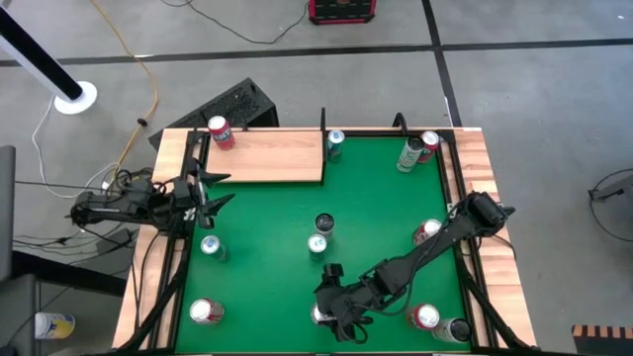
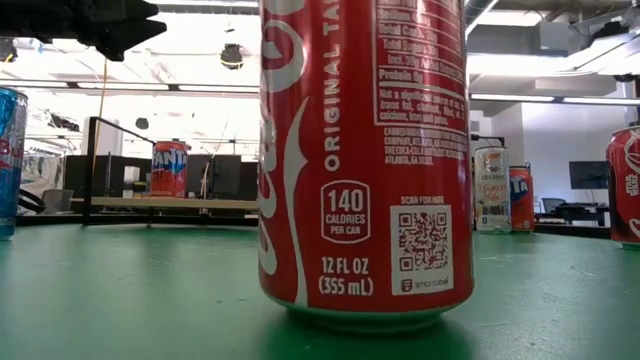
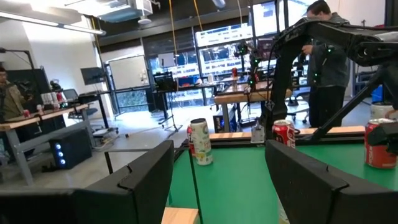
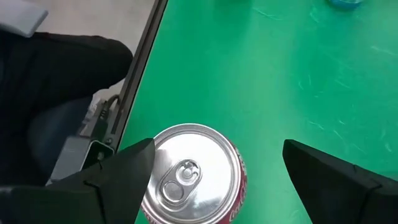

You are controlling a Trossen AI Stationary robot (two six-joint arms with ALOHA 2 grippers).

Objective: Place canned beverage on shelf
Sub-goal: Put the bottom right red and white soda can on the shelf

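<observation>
The right pincer (image 4: 211, 180) hung open over a red can (image 4: 193, 174) at the surface's near edge. The left pincer (image 1: 208, 193) waited open beside the shelf (image 1: 267, 156), where another can (image 1: 220, 132) stood.

**Four cameras, one worktop**

One camera hangs overhead, looking straight down on the whole worktop (image 1: 376, 198) and both arms. Another sits at surface level, so near a red can (image 2: 362, 150) that it fills the middle. That can stands right under the right end effector (image 4: 214, 171), whose wrist camera looks down onto its silver top. The left wrist camera faces level across the worktop, past the left end effector (image 3: 217, 180), into the room.
</observation>
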